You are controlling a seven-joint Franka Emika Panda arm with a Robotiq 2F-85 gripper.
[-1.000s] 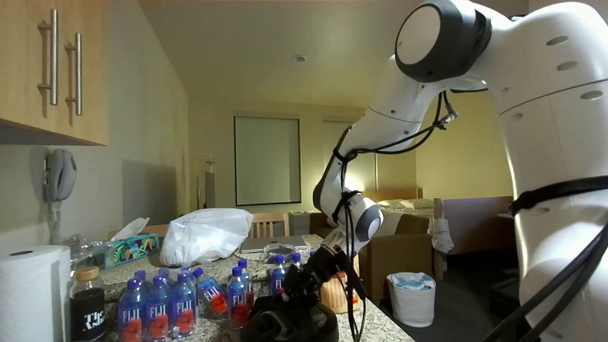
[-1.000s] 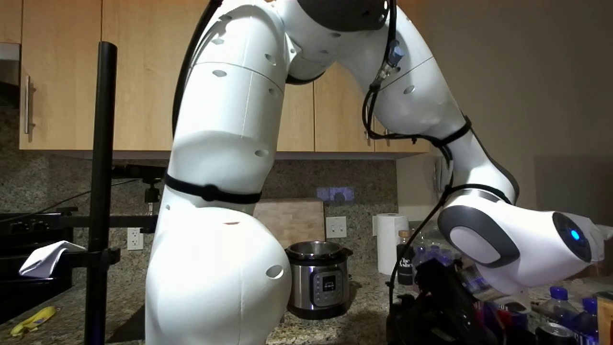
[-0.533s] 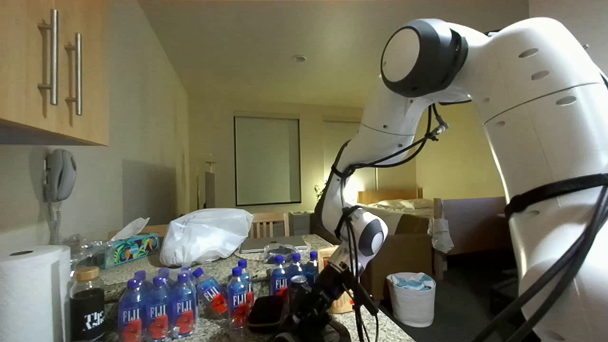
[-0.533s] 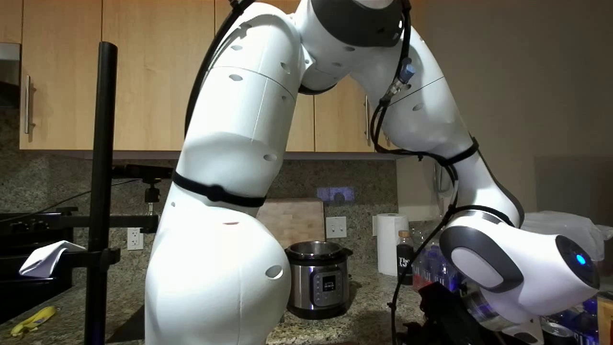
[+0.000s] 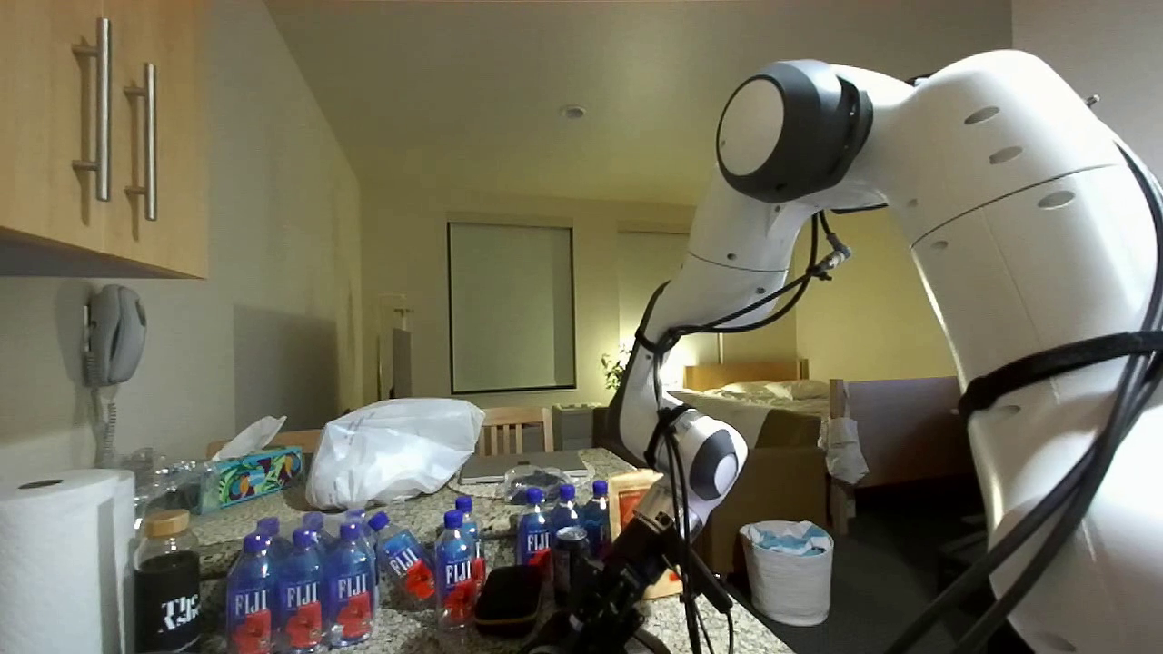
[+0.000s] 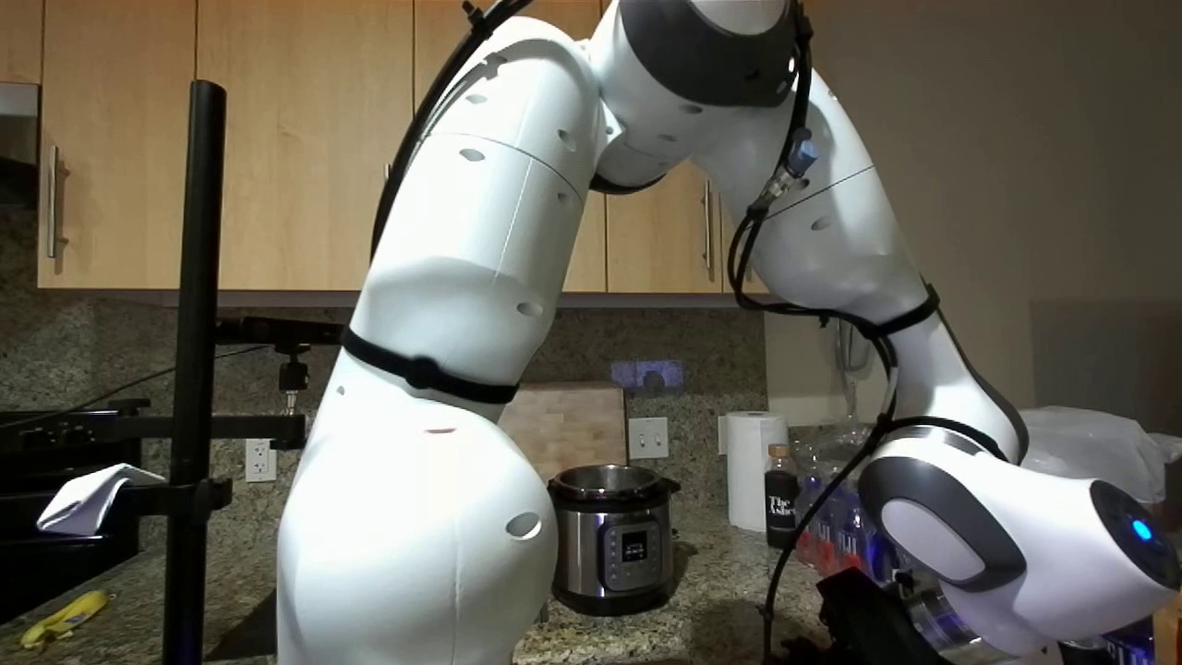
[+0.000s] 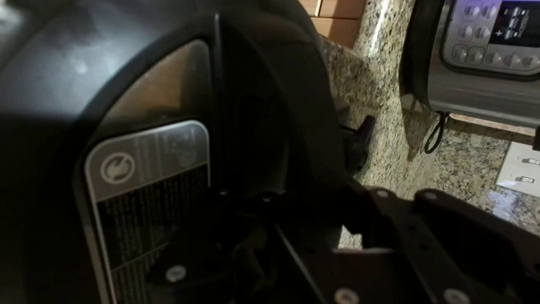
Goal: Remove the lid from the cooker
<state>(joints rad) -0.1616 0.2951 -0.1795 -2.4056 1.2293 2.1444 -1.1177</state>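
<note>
Granite surface [image 6: 725, 573], steel-and-black cooker [image 6: 617, 554] standing near its wall edge, top open, inner pot [image 6: 608, 477] visible. Black lid [image 7: 173, 101] apart from the cooker, filling much of the left of the wrist view, a printed label [image 7: 147, 156] on its upper side. In an exterior view only part of the lid shows, at the lower picture border, between a flat black case [image 5: 507, 599] and the right-hand edge of the surface; whether it rests on the surface cannot be told. Fingers [image 7: 413, 240] overlapping the lid in the wrist view, black on black: how far apart they stand, and whether they have hold of the lid, cannot be told. White arm [image 5: 1027, 245] arched over the surface, its wrist end slanting down toward the lid. Dark can [image 5: 570, 556] upright near the case. Blue-capped bottles [image 5: 303, 590] in groups toward the far edge, most upright, one tilted. Paper-towel roll [image 6: 755, 471] and wood-capped bottle [image 6: 781, 503] near the wall edge, visible in both exterior views. Beyond the blue-capped bottles, white plastic bag [image 5: 395, 452] and patterned tissue box [image 5: 259, 474].
</note>
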